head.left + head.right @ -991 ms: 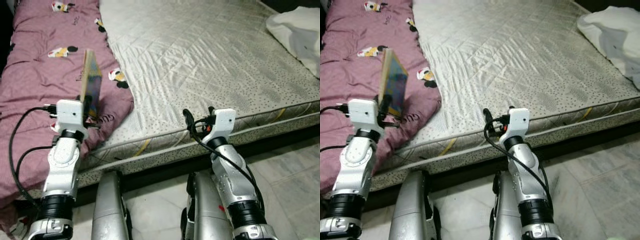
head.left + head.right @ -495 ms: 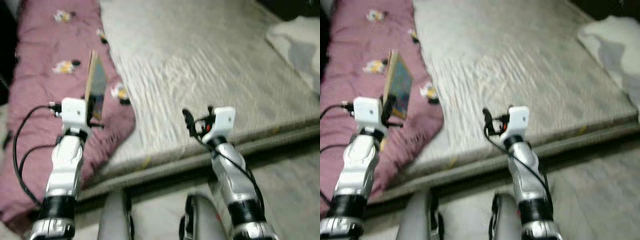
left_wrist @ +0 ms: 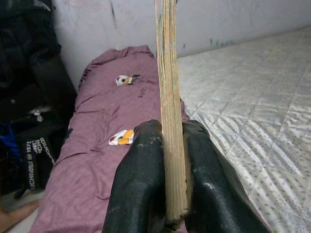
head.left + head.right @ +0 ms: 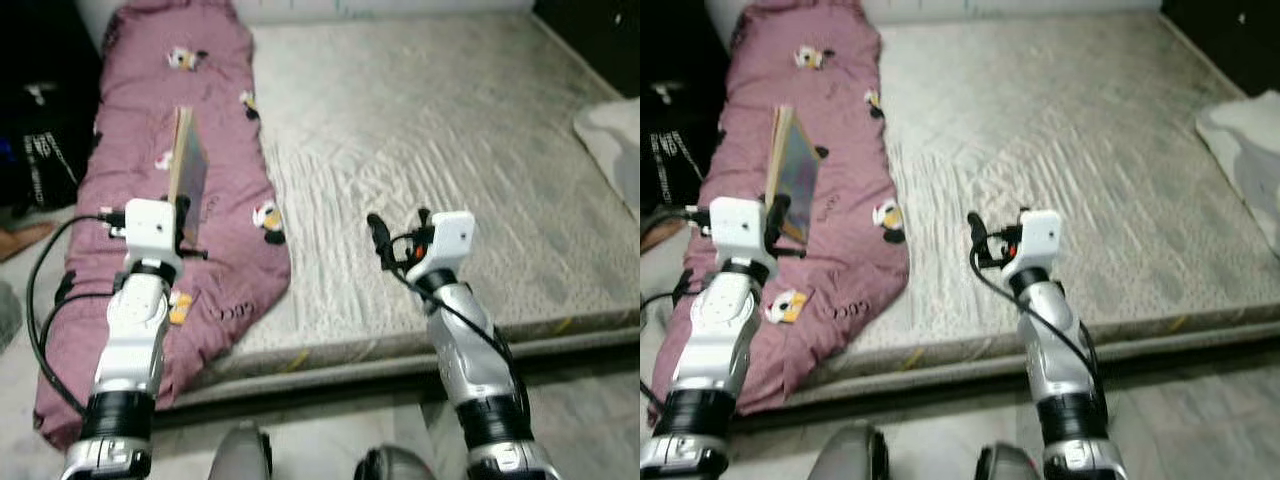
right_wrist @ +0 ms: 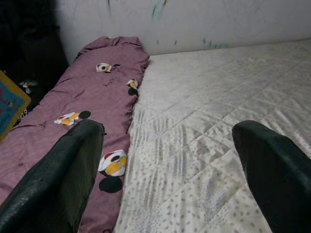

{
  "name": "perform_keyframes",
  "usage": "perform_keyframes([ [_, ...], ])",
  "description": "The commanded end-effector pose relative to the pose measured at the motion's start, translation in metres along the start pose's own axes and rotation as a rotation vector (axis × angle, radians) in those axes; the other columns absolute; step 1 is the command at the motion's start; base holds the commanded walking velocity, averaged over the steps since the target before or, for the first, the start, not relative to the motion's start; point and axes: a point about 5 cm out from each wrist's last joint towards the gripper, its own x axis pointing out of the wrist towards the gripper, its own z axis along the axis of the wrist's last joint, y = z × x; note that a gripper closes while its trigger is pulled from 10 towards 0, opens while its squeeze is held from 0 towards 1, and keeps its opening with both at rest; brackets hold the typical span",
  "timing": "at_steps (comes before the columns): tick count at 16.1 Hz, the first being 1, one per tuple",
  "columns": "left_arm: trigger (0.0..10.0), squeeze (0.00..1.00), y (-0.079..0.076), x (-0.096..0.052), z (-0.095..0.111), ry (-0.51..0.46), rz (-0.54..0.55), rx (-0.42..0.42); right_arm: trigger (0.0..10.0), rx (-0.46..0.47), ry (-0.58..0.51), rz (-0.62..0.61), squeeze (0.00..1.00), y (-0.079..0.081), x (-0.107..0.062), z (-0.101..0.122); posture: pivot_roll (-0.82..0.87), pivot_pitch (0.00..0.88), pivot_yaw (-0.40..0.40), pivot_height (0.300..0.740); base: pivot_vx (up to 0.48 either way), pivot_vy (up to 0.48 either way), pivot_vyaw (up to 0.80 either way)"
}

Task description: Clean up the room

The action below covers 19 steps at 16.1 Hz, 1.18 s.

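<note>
A thin picture book [image 4: 186, 170] stands upright on its edge, clamped between the black fingers [image 3: 141, 184] of my left gripper [image 4: 180, 222], which is shut on it over the purple blanket [image 4: 150, 130]. In the left wrist view the book's page edge [image 3: 170, 111] rises straight up from the gripper [image 3: 174, 194]. My right gripper [image 4: 395, 228] is held over the front part of the grey quilted mattress [image 4: 430, 150], its fingers [image 5: 58, 179] wide open with nothing between them.
The purple cartoon-print blanket runs along the bed's left side and hangs over its front edge. Dark bags [image 4: 40, 140] sit on the floor left of the bed. A white cloth [image 4: 612, 140] lies at the right. Pale tiled floor [image 4: 590, 410] lies in front.
The camera has risen and the bed looks farther away, with the floor and bags at left coming into view. Both arms keep their poses; the book stays in the left gripper.
</note>
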Motion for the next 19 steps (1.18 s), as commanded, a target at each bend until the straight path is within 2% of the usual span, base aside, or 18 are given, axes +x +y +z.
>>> perform_keyframes([
  [1, 10.0, 0.0, -0.001, 0.0, 0.0, -0.001, -0.001, 0.005, 10.0, 0.002, 0.0, -0.014, 0.0, -0.003, -0.001, 0.001, 0.03, 0.036, 0.004, 0.74, 0.0, 0.0, 0.0],
  [4, 10.0, 0.0, -0.004, 0.0, -0.003, 0.015, -0.004, -0.024, 10.0, -0.006, 0.007, -0.021, 0.0, -0.006, -0.002, 0.0, 0.03, 0.036, -0.002, 0.74, 0.0, 0.0, 0.0],
  [7, 10.0, 0.0, -0.008, 0.001, -0.004, 0.016, -0.014, -0.051, 10.0, -0.013, 0.01, -0.026, 0.0, -0.007, -0.002, 0.0, 0.03, 0.036, -0.007, 0.74, 0.0, -0.262, 0.0],
  [19, 10.0, 0.0, -0.011, 0.001, -0.004, 0.013, -0.014, -0.078, 10.0, -0.047, 0.015, -0.001, 0.0, -0.006, -0.002, 0.0, 0.02, 0.034, -0.015, 0.74, 0.0, -0.367, 0.0],
])
